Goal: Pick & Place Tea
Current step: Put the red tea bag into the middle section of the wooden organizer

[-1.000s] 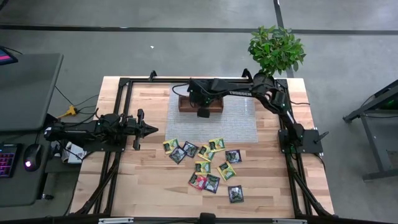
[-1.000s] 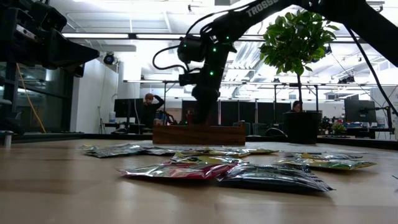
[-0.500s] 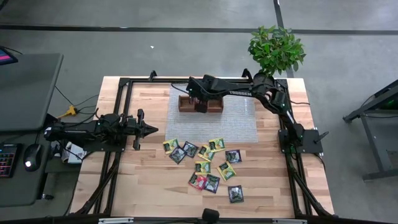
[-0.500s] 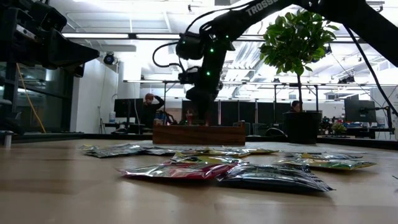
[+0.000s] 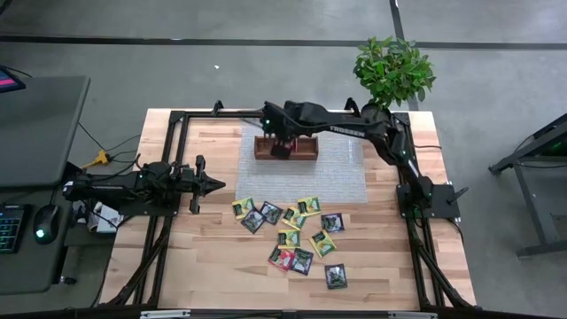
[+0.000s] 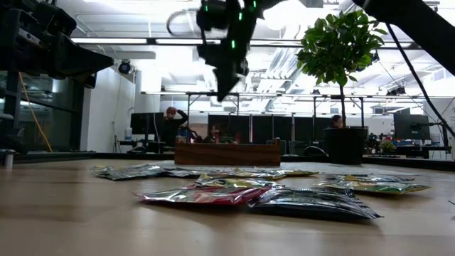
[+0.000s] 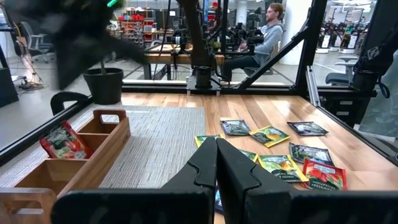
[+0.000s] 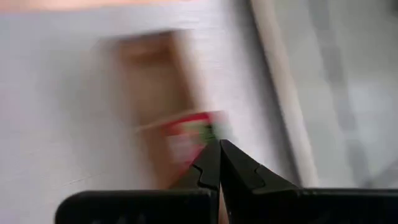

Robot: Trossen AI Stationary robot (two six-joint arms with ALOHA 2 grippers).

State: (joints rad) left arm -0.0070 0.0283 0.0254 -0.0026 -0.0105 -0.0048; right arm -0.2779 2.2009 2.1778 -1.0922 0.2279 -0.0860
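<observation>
We find the right end effector [image 5: 277,144] raised above the left end of the wooden tray [image 5: 306,151], which sits at the far edge of the grey mat [image 5: 306,177]; in its wrist view the fingers meet at the tips with nothing between them, so we read it as closed and empty. A red tea packet [image 7: 63,142] stands tilted inside the tray's middle compartment, leaning on its wall, close to the spot this arm is over; that is presumably why the arm hovers there, having nothing left to hold. In the low view the right arm hangs well clear of the tray's rim, high enough that a sweep back toward the pile would not catch the wood.

The left end effector [image 5: 215,184] waits at the desk's [image 5: 204,266] left side, level with the near edge of the mat; its fingers [image 7: 214,165] are pressed together on nothing; it points across the desk at the packets, apart from them.

The rest of the tea [image 5: 292,232] lies loose on the bare desk nearer the front: yellow-green, dark and red packets, flat, some overlapping; we judge the overlaps will make a clean pinch harder. A potted plant [image 5: 393,69] stands off the far right corner. Most of the sorting remains to be done.
</observation>
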